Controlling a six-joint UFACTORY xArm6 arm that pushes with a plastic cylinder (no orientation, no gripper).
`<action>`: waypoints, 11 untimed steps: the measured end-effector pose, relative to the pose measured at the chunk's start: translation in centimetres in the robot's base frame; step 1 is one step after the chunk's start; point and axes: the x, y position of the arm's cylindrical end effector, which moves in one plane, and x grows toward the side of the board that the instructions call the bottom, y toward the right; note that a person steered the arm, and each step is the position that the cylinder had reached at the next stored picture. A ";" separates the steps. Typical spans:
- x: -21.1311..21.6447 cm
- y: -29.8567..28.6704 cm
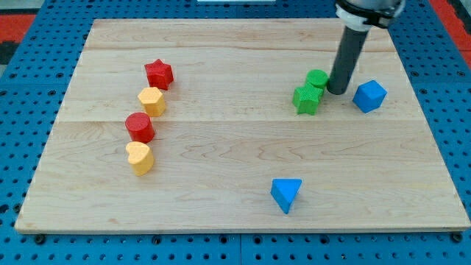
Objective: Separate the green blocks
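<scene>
My tip just right of green cylinder, clear of green star | no jaws, nothing held | best wedge between, push cylinder away.

Pale wood board, matt coloured blocks, dark rod.
The board is light planks with visible grain and a smooth, faintly satin face, lying on a blue perforated mat. The green blocks, red star and blue cube look like smooth painted pieces, low sheen. The rod above my tip is dark and matt.
</scene>
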 end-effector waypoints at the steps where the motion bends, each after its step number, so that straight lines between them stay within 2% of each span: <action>1: 3.2 0.0; 2: 5.2 -1.2; 3: 2.3 -4.5; 4: -4.3 -4.5; 5: -8.5 -5.3; 6: -7.4 -5.5; 7: -3.7 -4.4; 8: -3.2 -0.3; 9: -6.7 2.3; 10: -9.8 0.7; 11: -10.3 -3.7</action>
